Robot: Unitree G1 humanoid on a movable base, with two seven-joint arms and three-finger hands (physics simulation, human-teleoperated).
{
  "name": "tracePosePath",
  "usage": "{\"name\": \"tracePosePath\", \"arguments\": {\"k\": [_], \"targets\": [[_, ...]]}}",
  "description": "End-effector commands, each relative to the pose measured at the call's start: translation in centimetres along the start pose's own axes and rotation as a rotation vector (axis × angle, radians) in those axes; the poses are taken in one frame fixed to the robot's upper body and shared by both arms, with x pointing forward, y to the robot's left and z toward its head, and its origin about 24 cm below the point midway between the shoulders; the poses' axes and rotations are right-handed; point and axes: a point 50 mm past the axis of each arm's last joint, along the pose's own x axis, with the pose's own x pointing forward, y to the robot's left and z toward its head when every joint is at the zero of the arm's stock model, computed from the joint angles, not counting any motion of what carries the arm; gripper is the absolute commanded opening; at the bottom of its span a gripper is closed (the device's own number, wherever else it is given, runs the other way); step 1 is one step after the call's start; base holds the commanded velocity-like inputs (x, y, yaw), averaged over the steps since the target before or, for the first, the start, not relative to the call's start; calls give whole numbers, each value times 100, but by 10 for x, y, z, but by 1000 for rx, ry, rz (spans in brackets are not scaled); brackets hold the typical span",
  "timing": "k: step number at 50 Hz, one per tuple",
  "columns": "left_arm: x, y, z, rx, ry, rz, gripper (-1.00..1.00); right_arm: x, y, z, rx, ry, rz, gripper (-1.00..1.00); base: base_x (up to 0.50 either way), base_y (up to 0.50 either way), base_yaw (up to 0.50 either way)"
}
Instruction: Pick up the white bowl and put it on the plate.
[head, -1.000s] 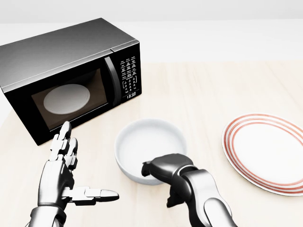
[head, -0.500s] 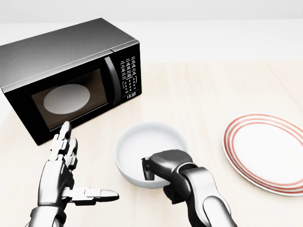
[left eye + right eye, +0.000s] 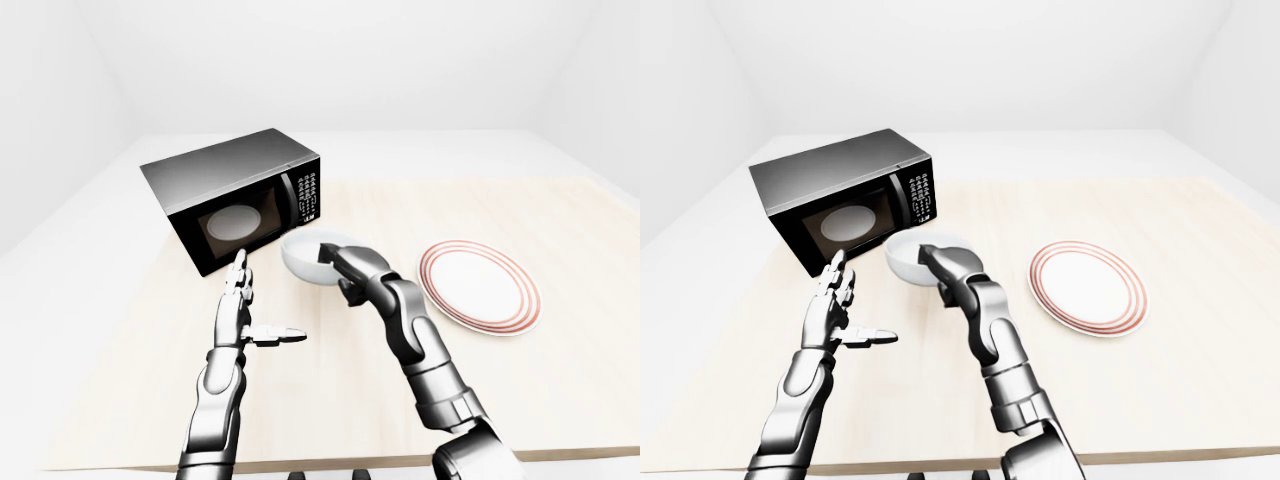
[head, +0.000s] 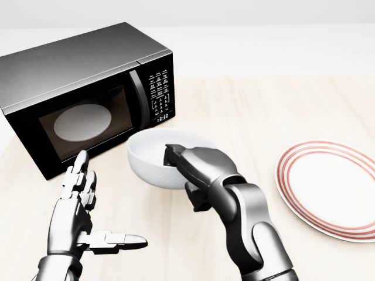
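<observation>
My right hand [image 4: 188, 167] is clamped on the white bowl [image 4: 155, 159] rim, bowl tilted, mouth facing up. It's lifted off the table [image 4: 263, 111] since a second ago, left of the plate [image 4: 331, 187]. Left hand [image 4: 79, 213] stays open.

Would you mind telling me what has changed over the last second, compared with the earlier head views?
The right hand, which already gripped the white bowl by its rim, has lifted it and carried it up and to the left in the head view, toward the microwave; the bowl now tilts. The left hand stayed open where it was, and the plate and microwave did not move.
</observation>
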Motion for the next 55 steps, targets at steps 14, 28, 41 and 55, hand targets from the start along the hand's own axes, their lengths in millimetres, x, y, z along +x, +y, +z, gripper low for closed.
{"name": "tracePosePath", "arguments": {"k": [14,28,41,55], "targets": [[-1,0,1,2,-3,-2,100,-5,-35,10,-113,-1,-264,-100,0,0,0],[-1,0,1,2,-3,-2,100,-13,-35,13,-263,22,-287,-100,0,0,0],[-1,0,0,0,0,-1,100,-16,-41,-1,-341,76,-298,-100,0,0,0],[1,0,0,-4,6,3,100,-15,-58,-19,-331,125,-328,-100,0,0,0]]}}
